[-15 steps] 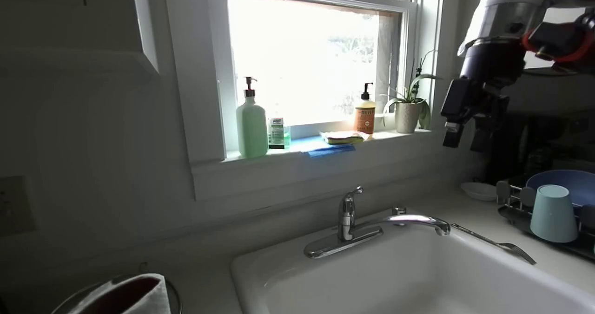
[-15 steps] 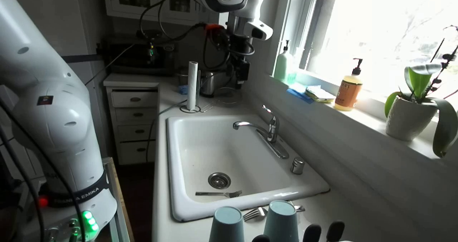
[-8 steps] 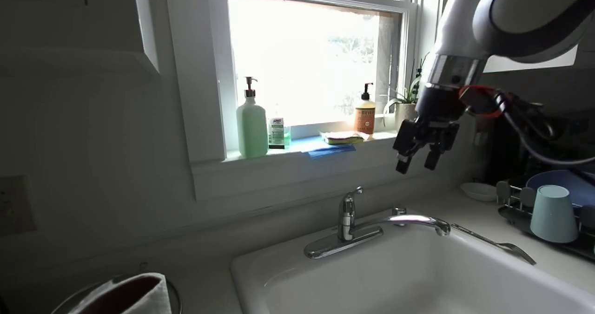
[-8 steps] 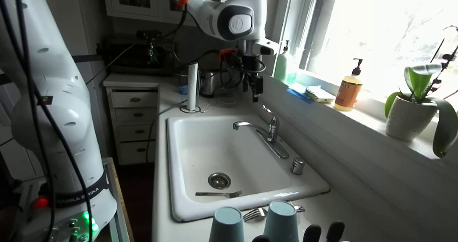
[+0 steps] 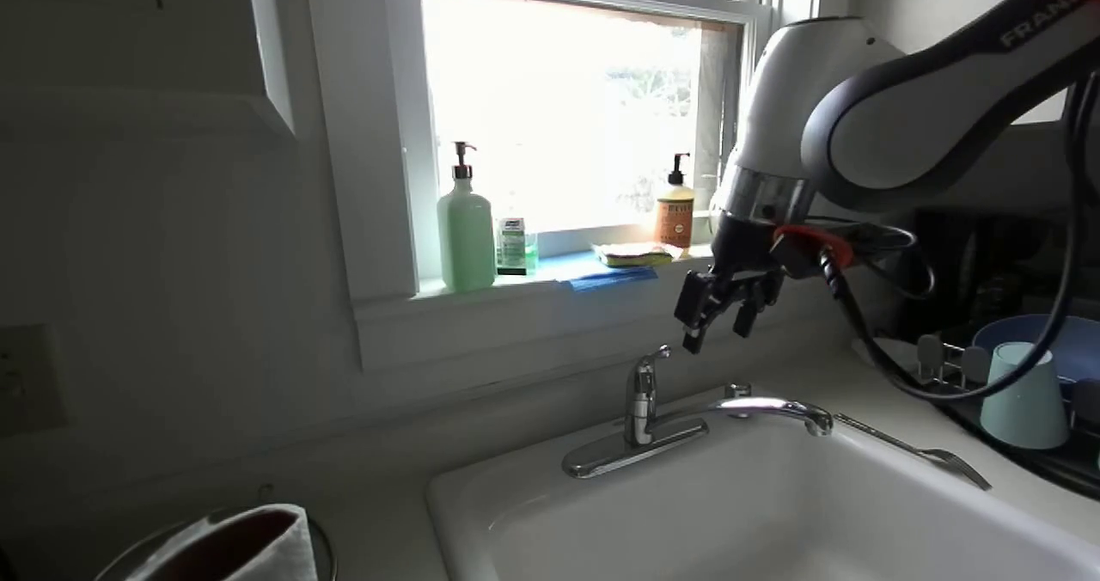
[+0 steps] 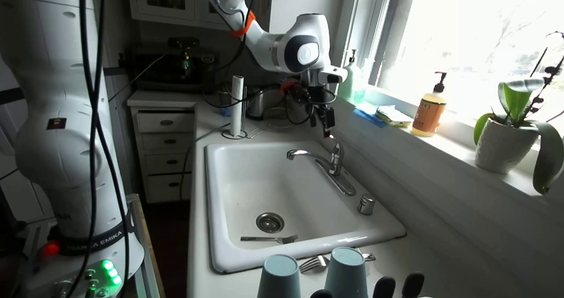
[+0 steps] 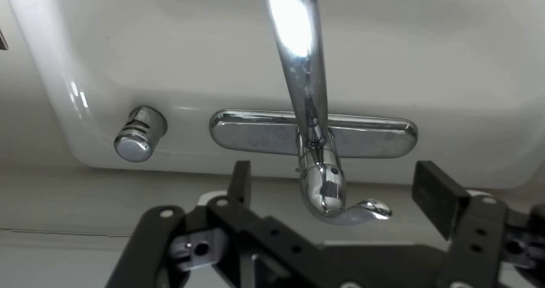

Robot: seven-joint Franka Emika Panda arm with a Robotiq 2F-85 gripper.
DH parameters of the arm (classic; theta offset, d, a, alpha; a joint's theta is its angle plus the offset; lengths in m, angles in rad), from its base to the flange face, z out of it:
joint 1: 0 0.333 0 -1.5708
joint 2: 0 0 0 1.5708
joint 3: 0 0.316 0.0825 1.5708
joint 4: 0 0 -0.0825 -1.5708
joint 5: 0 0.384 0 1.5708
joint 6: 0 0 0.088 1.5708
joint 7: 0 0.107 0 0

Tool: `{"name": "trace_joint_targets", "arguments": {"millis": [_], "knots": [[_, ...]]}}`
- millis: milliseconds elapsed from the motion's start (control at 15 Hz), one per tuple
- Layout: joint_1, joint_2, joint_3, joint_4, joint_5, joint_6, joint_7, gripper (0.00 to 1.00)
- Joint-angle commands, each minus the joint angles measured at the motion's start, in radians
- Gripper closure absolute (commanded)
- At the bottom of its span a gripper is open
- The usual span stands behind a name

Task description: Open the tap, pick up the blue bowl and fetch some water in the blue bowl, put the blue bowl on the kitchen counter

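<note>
Your silvery metal tap (image 7: 313,126) has a mirror polish, with a long, low curved spout and a short curled lever above a flat oblong base. In an exterior view it stands along the right side of the glossy white, round-cornered sink (image 6: 242,192), and the smooth, pale kitchen counter (image 6: 233,284) borders that. Your black, angular, two-fingered gripper (image 5: 718,332) is spread wide near the lever, its flat dark pads (image 7: 437,198) well apart; in the wrist view the lever shows between them. The round, shallow, medium-blue bowl (image 5: 1078,349) is on the right in an exterior view, at the dark dish rack (image 5: 974,363), beyond a tapered, pale aqua cup (image 5: 1027,413).

Since half a second ago, you have brought the gripper lower in both exterior views and closer to the lever. More of the smooth white arm (image 5: 894,134) shows, and a black, looping cable (image 5: 1068,272) now crosses the cup.

The bowl is cut off at the right edge, partly behind the cup; the spout's end leaves the top of the wrist view. In an exterior view a fingertip (image 6: 327,134) overlaps the lever's tip, so the gap between them is hard to judge
</note>
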Motion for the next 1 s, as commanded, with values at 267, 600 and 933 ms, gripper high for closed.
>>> {"name": "trace_joint_targets", "arguments": {"millis": [267,600,933], "knots": [[0.056,0.123,-0.015,0.098,-0.038,0.060,0.028,0.29],[0.076,0.171,-0.038,0.136,-0.073,0.109,0.028,0.65],[0.088,0.195,-0.067,0.162,-0.110,0.139,0.032,0.96]]}}
